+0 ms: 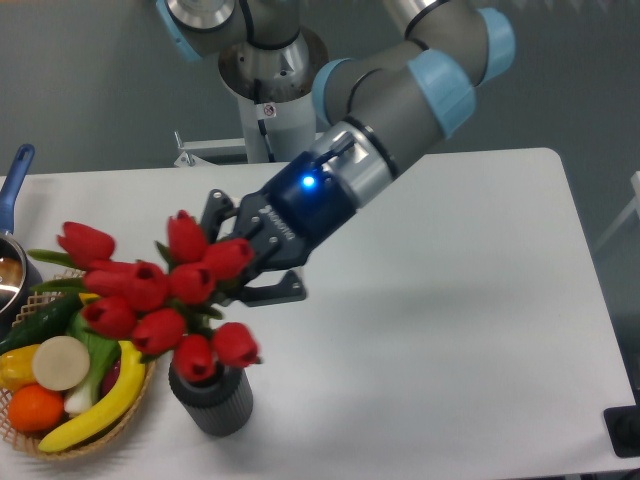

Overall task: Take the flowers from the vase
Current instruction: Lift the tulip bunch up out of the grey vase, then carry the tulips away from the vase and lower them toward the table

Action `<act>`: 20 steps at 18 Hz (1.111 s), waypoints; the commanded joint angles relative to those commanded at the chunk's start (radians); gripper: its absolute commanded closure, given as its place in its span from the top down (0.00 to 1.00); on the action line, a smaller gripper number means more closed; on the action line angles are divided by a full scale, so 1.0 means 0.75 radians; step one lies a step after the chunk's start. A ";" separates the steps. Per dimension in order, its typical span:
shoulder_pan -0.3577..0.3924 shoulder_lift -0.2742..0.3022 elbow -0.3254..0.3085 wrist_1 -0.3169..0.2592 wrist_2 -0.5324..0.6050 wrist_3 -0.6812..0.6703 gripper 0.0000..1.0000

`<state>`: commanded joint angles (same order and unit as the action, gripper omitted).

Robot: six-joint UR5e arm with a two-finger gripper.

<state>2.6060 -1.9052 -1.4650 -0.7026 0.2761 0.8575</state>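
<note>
- The bunch of red artificial tulips with closed buds and green stems and leaves (165, 300) hangs tilted above the table, its buds spread out to the left; the lowest two buds sit well above the mouth of the vase.
- The dark blue two-finger gripper (232, 268) is closed around the bunch from the right, its black fingers (270, 291) partly hidden behind the buds.
- The short dark grey ribbed cylindrical vase (215, 400) stands upright near the table's front edge, directly under the bunch; whether the stem ends are clear of its mouth cannot be told.
- Just left of the vase sits a round wicker basket (90, 441) of colourful fruit and vegetables, a yellow banana (100, 398) among them.
- The white table (460, 330) bears everything.
- A blue-handled pot (12, 245) shows at the left edge.
</note>
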 joint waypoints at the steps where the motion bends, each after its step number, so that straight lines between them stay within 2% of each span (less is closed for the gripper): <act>1: 0.033 0.000 0.002 0.000 0.000 0.006 0.00; 5: 0.178 -0.004 -0.006 0.000 0.020 0.183 0.00; 8: 0.254 -0.012 -0.031 -0.004 0.132 0.355 0.00; 11: 0.289 -0.014 -0.047 -0.006 0.355 0.519 0.00; 15: 0.309 -0.014 -0.086 -0.008 0.631 0.534 0.00; 17: 0.297 -0.026 -0.096 -0.014 0.756 0.514 0.00; 18: 0.281 -0.037 -0.118 -0.020 0.919 0.481 0.00; 20: 0.205 -0.053 -0.137 -0.029 1.124 0.462 0.00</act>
<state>2.7600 -1.9450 -1.5676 -0.7240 1.1191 1.2042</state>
